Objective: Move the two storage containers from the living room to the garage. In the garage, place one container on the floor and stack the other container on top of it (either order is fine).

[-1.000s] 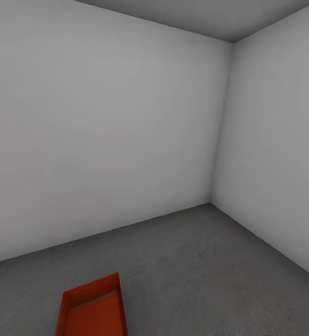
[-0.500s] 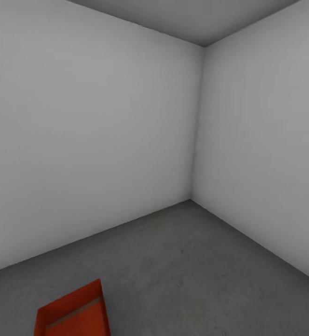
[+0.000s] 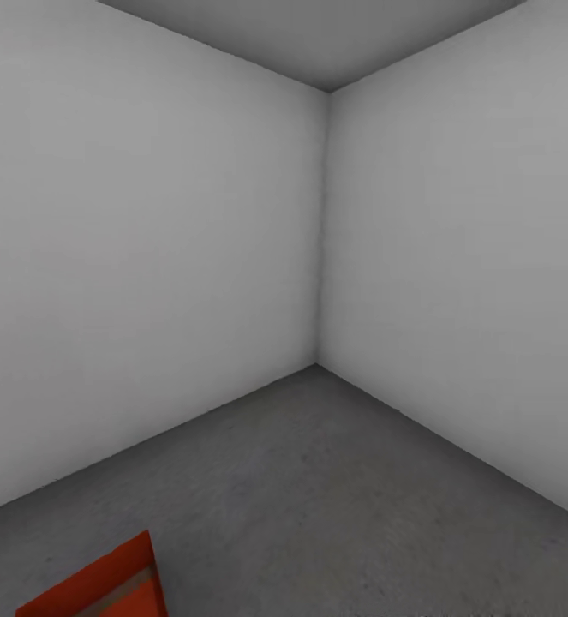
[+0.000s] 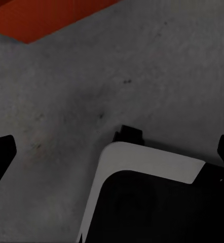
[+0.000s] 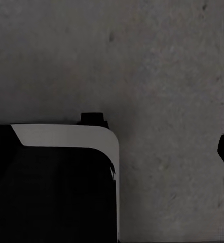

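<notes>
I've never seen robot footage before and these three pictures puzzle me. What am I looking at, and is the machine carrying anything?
These are simulator renders from a wheeled robot with two arms. The large picture comes from its head camera, looking forward and down into the corner of a bare room: white-grey walls, a grey ceiling, and a dark concrete floor. At the lower left edge an orange-red storage container sits on that floor, partly cut off. The two darker pictures come from cameras near each arm's tool, pointing down at the floor. The white and black shape in them is the robot's own base. The left one catches a corner of the container. Dark finger tips show at the edges with only floor between them, so nothing appears to be held.
</notes>
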Robot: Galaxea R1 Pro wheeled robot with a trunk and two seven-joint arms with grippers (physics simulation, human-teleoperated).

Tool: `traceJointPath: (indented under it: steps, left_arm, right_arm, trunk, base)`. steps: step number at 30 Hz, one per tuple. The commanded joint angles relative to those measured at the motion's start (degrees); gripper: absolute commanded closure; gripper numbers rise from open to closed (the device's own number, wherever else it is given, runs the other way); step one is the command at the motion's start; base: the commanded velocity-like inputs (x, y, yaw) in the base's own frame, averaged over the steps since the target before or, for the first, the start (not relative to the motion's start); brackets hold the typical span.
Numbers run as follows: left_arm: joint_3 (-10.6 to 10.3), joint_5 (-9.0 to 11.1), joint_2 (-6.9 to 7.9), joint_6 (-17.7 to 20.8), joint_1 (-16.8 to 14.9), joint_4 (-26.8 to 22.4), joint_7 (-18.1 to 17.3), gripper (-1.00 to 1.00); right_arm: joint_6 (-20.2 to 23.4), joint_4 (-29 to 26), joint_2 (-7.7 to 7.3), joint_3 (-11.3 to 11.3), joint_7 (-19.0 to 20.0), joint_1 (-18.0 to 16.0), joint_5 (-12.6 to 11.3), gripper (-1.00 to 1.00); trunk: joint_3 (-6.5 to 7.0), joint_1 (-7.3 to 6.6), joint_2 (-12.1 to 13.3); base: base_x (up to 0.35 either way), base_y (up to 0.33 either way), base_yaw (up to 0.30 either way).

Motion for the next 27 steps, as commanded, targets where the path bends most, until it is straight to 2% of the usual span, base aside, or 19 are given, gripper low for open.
traceJointPath:
  steps: [1, 27]
  left_arm:
    - [-0.49, 0.48, 0.00, -0.04, -0.03, 0.01, 0.13, -1.00]
    - [-0.49, 0.40, 0.00, -0.04, -0.03, -0.01, 0.13, -1.00]
  right_arm:
    - [-0.32, 0.18, 0.02, 0.46, -0.07, -0.09, -0.46, -1.00]
    - [-0.32, 0.18, -0.06, 0.17, -0.07, -0.09, -0.56, -1.00]
  trunk:
    - [-0.01, 0.00, -0.04]
    - [1.04, 0.00, -0.04]
  base:
    - [0.000, 0.000, -0.260]
    - [0.000, 0.000, -0.269]
